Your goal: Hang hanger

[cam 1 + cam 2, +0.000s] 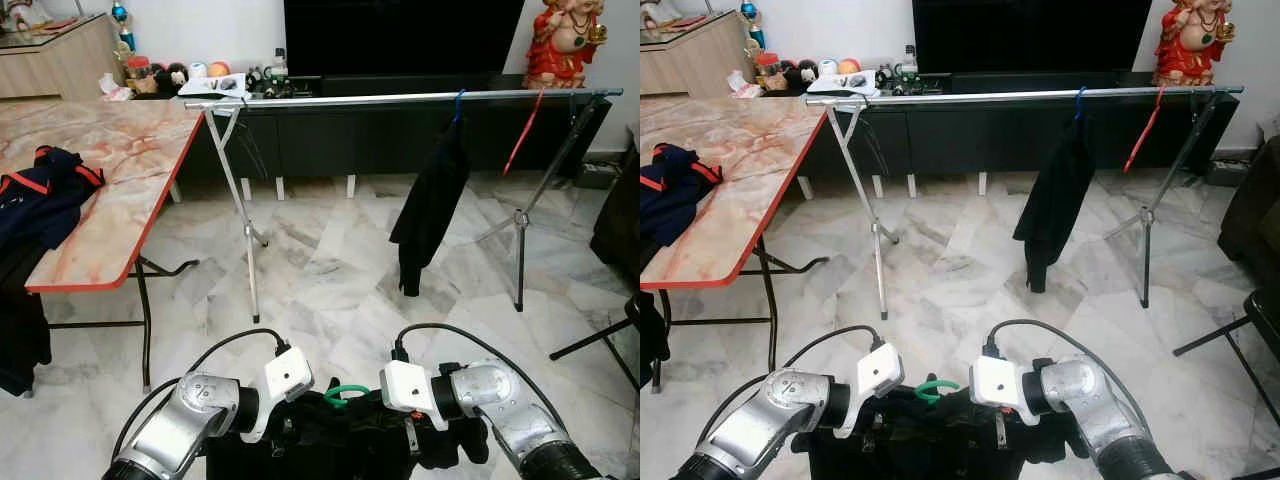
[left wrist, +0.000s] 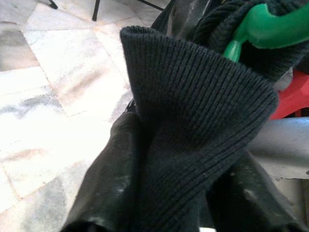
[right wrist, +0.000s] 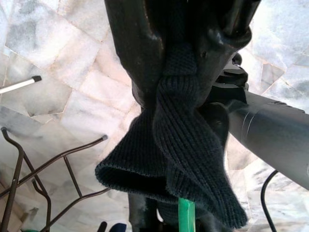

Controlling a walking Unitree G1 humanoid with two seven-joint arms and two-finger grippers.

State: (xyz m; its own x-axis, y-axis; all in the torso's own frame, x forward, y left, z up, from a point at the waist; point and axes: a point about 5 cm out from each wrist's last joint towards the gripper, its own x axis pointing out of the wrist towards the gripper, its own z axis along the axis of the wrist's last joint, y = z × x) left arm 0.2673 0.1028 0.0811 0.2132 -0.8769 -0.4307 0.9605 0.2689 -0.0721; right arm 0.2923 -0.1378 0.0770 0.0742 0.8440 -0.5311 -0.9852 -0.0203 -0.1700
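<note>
Right up close, I have both claws low in front of me. My left claw [image 2: 159, 159] is clamped on the ribbed edge of a dark knit top [image 1: 330, 440]. My right claw [image 3: 178, 63] is pinching another fold of the same top between its black fingers [image 3: 130, 53]. The green hanger [image 1: 345, 394] sits inside the top, and its hook pokes up between my two wrists. So the top is on the hanger and the hanger is in my hold, down near my body.

A bit farther out is bare marble floor [image 1: 330, 280]. On my left stands the bench [image 1: 110, 170] with the red edge, and a navy and red garment [image 1: 45, 190] lies on it.

Farther still is the long metal rail [image 1: 400, 98] on its crossed legs. A black garment [image 1: 432, 205] hangs there on a blue hanger, and a red hanger [image 1: 524, 130] hangs beside it with nothing on it.

I think the job is about half done. I still need to walk to the rail, lift the hook over it and let go.
</note>
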